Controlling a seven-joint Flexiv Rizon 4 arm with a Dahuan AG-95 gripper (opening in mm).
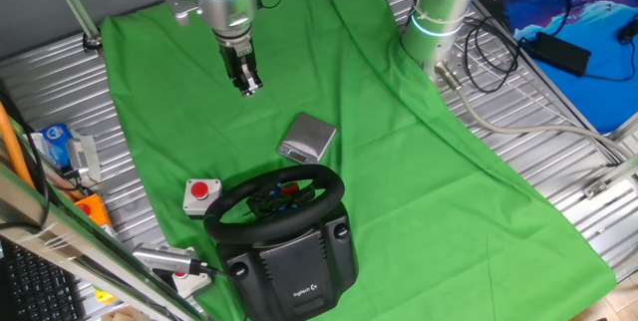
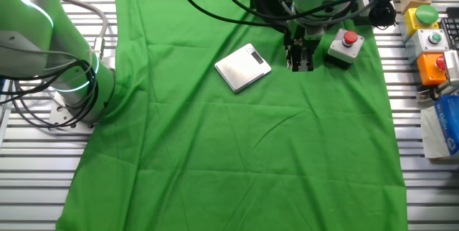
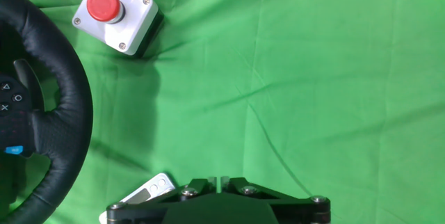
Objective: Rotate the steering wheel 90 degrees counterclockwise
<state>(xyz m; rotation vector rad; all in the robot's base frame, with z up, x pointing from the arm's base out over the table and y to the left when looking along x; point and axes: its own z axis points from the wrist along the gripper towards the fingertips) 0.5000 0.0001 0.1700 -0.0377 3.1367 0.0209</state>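
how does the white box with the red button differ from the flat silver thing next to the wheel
The white box is a blocky cube topped by a raised red button; the silver device is a thin flat slab with a small display window. In the one fixed view the box sits left of the steering wheel, while the silver device lies beyond it. Both rest on the green cloth, untouched by the hand.

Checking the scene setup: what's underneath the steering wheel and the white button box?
Both the steering wheel and the button box sit on a green cloth spread over a ribbed metal table. The table surface directly beneath them is covered by the cloth.
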